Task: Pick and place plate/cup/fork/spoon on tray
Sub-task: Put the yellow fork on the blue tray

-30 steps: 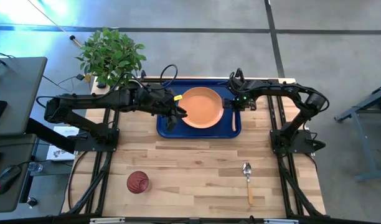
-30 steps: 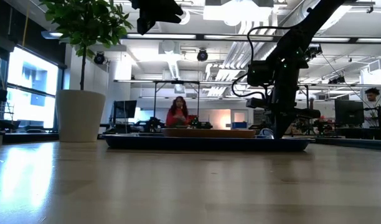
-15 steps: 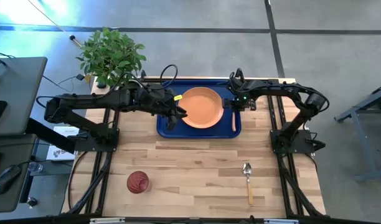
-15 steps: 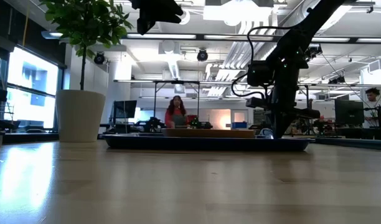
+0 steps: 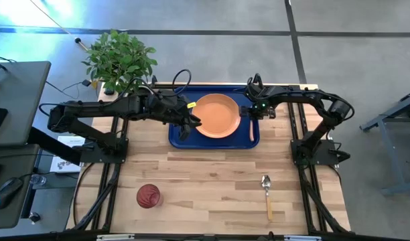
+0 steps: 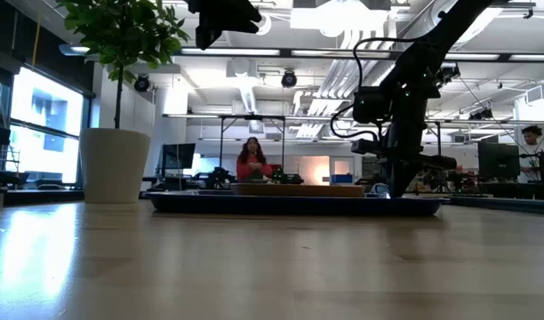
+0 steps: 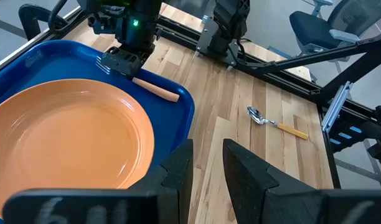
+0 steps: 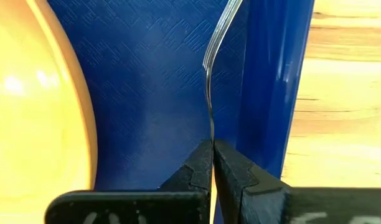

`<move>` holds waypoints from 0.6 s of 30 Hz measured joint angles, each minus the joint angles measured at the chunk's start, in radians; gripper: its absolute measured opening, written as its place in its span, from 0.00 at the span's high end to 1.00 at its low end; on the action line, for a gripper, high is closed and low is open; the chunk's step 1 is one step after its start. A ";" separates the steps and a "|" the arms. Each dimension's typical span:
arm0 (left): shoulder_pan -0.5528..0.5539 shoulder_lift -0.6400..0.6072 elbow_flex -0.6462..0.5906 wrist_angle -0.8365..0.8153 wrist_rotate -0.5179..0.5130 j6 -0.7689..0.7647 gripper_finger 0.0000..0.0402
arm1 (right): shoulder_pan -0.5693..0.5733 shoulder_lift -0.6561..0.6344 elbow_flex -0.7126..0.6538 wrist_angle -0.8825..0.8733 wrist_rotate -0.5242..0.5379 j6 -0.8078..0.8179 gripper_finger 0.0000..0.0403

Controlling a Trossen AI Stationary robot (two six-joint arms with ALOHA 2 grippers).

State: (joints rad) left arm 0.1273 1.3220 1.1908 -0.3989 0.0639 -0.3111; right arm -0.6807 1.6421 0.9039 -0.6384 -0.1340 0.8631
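Fork (image 8: 210,93) sits in the tray (image 8: 153,81) beside the plate (image 5: 216,115), pinched in the right gripper (image 8: 212,149); nothing has shifted over the last second, so release looks pending. Left gripper (image 7: 206,165), narrowly parted and empty, hovers at plate's edge. Cup (image 5: 149,196) and spoon (image 5: 266,189) remain on table.

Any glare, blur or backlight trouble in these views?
Low view: the table foreground is soft, with window glare at the left; the arms are backlit silhouettes. Right wrist view: a bright highlight on the plate, and the right gripper pinching the fork is blurred up close. High view: glare on the floor at the top left, the table evenly lit.
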 joint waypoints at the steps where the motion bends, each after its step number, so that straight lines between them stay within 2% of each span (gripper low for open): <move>1: 0.000 0.000 0.000 0.000 0.000 0.000 0.80 | 0.000 0.000 0.000 0.000 0.001 0.001 1.00; 18: 0.000 0.000 0.000 0.000 0.000 0.000 0.80 | -0.020 0.000 0.000 0.000 -0.043 -0.008 1.00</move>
State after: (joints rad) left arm 0.1273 1.3220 1.1908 -0.3992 0.0642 -0.3115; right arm -0.7006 1.6421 0.9039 -0.6380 -0.1770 0.8551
